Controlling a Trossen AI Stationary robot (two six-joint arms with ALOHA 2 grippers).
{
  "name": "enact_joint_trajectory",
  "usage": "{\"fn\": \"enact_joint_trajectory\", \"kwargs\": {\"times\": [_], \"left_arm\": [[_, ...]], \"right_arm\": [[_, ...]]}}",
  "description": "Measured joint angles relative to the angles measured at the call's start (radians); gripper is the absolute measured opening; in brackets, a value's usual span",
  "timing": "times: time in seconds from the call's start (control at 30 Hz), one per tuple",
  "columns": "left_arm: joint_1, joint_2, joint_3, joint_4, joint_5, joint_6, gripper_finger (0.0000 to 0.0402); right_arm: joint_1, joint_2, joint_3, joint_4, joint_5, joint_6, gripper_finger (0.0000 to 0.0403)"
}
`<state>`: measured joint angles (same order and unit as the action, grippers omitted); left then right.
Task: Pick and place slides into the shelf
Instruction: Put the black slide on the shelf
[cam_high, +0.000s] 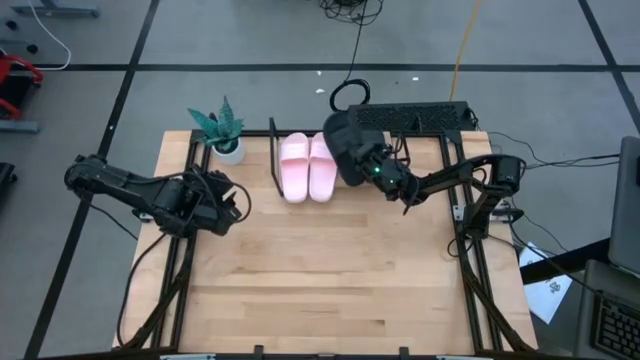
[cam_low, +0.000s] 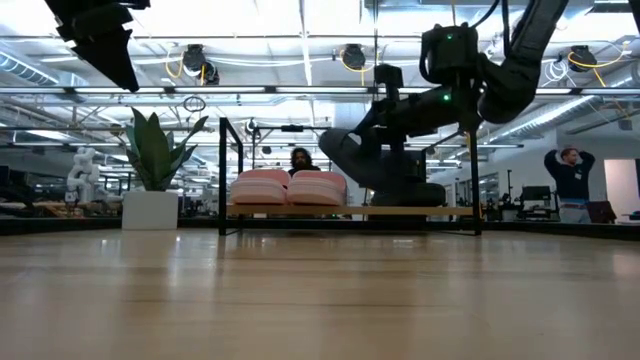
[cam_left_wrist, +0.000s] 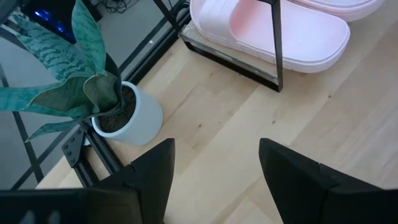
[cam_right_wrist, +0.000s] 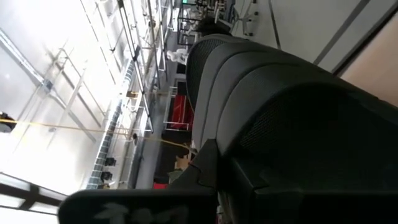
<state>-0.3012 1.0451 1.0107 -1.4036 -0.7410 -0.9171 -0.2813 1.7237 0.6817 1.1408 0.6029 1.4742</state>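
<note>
Right gripper (cam_high: 372, 165) clamped on a black open-toe slide sandal (cam_high: 345, 148), tilted above the low light wooden shelf with thin black wire frames (cam_high: 273, 160), beside the pale pink pair (cam_high: 307, 166) already on it. Left gripper (cam_high: 232, 203) with fingers wide apart, holding nothing, near the small potted plant (cam_high: 222, 130).

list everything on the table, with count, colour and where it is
pink slides: 2, pale pink, side by side on the shelf's left part
black slides: 2 seen, black, one tilted over the shelf right of the pink pair, held by the right tool, the other on the shelf's right part
shelf: 1, light board with black wire ends, far edge of the table
plant: 1, green in a white pot, far left corner, left of the shelf
table: 1, light wood
left tool: open, empty, over the table's left side
right tool: shut on one black slide, above the shelf
</note>
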Motion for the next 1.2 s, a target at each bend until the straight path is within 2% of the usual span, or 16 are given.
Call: {"fn": "enact_joint_trajectory", "kwargs": {"times": [0.53, 1.2], "left_arm": [[0.001, 0.000, 0.000, 0.015, -0.001, 0.001, 0.0237], [0.001, 0.000, 0.000, 0.044, 0.000, 0.001, 0.0237]], "right_arm": [[0.009, 0.000, -0.017, 0.048, -0.026, 0.032, 0.0000], [0.006, 0.013, -0.017, -0.032, -0.030, 0.082, 0.0000]]}}
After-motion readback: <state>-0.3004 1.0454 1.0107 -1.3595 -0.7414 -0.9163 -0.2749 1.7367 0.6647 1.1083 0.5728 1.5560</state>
